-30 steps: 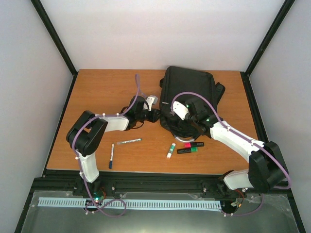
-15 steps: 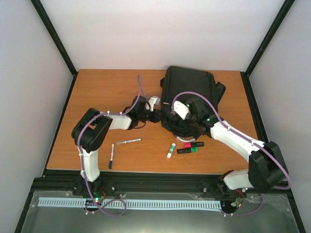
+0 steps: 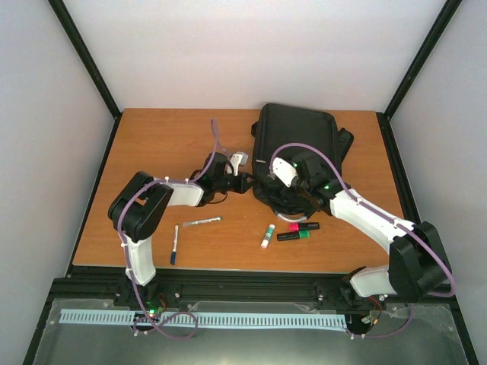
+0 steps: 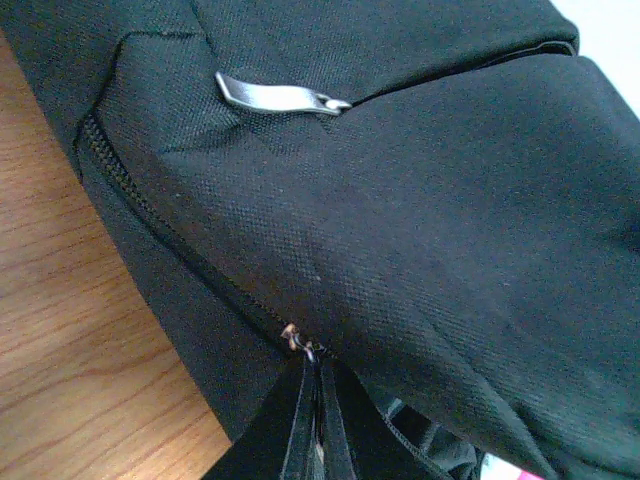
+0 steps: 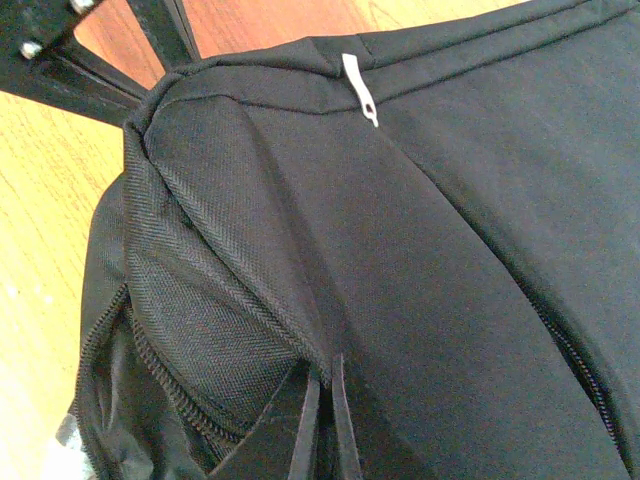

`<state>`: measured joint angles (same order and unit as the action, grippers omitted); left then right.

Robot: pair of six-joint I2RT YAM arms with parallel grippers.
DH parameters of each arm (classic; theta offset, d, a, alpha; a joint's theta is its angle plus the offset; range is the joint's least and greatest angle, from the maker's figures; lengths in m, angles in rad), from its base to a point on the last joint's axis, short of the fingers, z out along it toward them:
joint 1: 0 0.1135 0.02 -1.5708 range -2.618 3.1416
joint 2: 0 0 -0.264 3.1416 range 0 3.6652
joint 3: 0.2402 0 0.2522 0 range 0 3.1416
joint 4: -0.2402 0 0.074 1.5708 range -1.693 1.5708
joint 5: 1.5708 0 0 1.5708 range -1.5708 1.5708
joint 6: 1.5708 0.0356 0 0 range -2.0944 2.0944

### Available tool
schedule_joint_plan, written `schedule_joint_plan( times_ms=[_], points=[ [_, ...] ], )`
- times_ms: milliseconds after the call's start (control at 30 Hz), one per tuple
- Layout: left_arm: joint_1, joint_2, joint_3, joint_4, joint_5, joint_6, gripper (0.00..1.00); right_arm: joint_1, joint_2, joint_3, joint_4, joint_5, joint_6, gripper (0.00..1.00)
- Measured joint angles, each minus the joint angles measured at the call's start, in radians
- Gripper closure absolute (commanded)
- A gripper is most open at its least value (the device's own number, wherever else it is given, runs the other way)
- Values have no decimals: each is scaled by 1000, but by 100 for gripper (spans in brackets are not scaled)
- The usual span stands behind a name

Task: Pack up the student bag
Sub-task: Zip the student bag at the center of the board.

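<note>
The left tool (image 4: 312, 400) has its jaws pressed together at the side zip of the student bag (image 4: 420, 230), with the fingertips meeting right at the small coppery slider (image 4: 293, 338). It seems to pinch the slider's pull, though the pull itself is hidden between the fingers. The right tool (image 5: 325, 400) is likewise closed, nipping a raised fold of black fabric at the bag's near corner. Beside that fold a zip line gapes a little, and a silver pull tab (image 5: 358, 85) lies flat on the panel above. In the overhead view the bag lies flat toward the far right of the surface (image 3: 167, 144), its near end between the two tools. The things that would go in lie apart from it on the wood: a dark-capped pen (image 3: 174, 243) and a slim silver pen (image 3: 201, 221) near the left arm, and a white stick with a green cap (image 3: 266, 236) and two highlighters (image 3: 298, 230) just in front of the bag. The step in hand looks like opening the bag, one tool bracing the cloth while the other works the zip. The next move probably calls for drawing the slider steadily along the teeth while the right tool keeps the fabric taut, so that the mouth opens wide enough for the pens.
</note>
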<state>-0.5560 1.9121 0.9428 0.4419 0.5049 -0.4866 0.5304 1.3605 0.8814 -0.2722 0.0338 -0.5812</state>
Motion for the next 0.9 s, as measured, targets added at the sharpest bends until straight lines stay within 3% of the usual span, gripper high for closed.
schedule_joint_plan(
  times_ms=[333, 900],
  points=[
    [0, -82, -61, -68, -18, 0, 99, 0, 11, 0, -1, -12, 0, 97],
    [-57, -115, -158, -129, 9, 6, 99, 27, 211, 72, -93, -195, 14, 95]
  ],
)
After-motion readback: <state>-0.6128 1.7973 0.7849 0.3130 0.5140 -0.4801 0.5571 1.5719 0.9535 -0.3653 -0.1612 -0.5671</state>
